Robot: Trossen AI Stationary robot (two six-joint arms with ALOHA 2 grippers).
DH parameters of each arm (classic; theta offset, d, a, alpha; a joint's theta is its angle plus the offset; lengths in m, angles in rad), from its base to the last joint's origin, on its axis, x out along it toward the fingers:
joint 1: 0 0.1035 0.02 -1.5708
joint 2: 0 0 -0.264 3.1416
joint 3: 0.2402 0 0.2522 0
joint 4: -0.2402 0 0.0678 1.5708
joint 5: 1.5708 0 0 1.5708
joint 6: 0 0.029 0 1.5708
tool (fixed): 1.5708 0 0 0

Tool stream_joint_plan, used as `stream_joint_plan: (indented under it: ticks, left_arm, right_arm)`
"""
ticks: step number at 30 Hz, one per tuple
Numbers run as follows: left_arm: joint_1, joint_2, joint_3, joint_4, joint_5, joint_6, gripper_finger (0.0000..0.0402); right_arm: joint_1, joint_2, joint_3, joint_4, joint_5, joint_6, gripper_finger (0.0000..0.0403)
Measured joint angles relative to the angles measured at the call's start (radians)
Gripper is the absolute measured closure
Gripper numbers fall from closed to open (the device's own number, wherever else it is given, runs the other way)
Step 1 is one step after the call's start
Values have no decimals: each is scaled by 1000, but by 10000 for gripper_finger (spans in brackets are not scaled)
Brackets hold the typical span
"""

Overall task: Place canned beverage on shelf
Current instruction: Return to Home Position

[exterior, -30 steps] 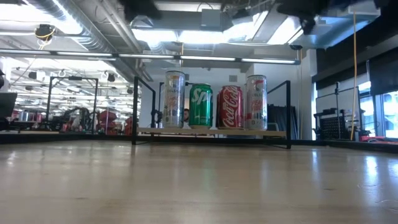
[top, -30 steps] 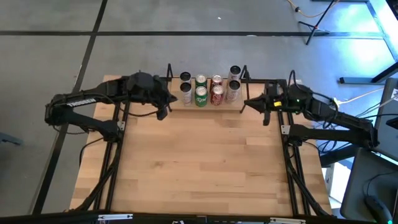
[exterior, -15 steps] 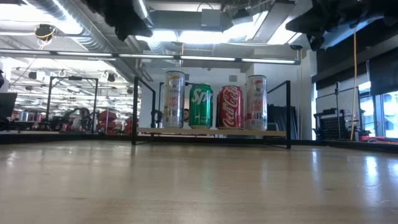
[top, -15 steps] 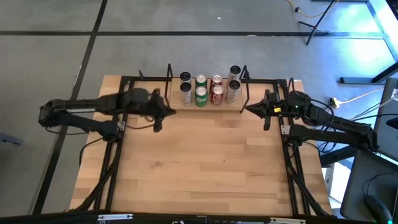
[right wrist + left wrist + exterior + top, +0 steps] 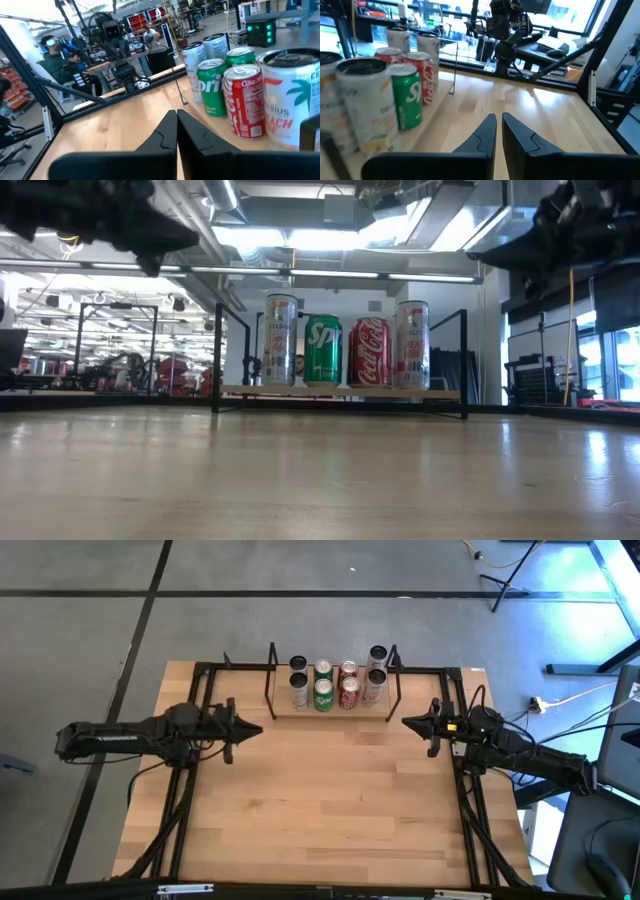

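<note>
The shelf (image 5: pixel 335 713) stands at the middle of the worktop's (image 5: pixel 330 810) far edge and carries eight upright cans (image 5: pixel 323 692) in two rows of four. Over the last second both arms have drawn back from it. The left end effector (image 5: pixel 255 729) is now near the left edge and the right end effector (image 5: pixel 408 722) near the right edge, each well apart from the shelf. Both have their fingers pressed together and hold nothing. Stocking appears complete; only the retreat to rest remains.

One shelf (image 5: pixel 340 391) holds two green cans (image 5: pixel 323 691), two red cans (image 5: pixel 348 692), four white cans (image 5: pixel 374 683).
</note>
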Motion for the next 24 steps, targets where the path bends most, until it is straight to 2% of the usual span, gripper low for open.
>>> stream_joint_plan:
  ticks: [4,13,15,20,24]
  left_arm:
    - [0,-125,-86,9,-27,-3,385]
    - [0,-413,-293,3,-18,-60,385]
    - [0,-476,-317,-18,-9,-72,385]
    - [-3,-481,-315,15,31,-22,385]
    - [-3,-481,-317,-2,31,-12,385]
  right_arm:
    - [0,-78,-53,3,-2,8,402]
    - [0,-269,-134,3,-4,6,402]
    - [1,-271,-157,19,-34,7,402]
    - [1,-271,-227,66,-97,13,402]
    - [1,-268,-226,58,-56,-27,402]
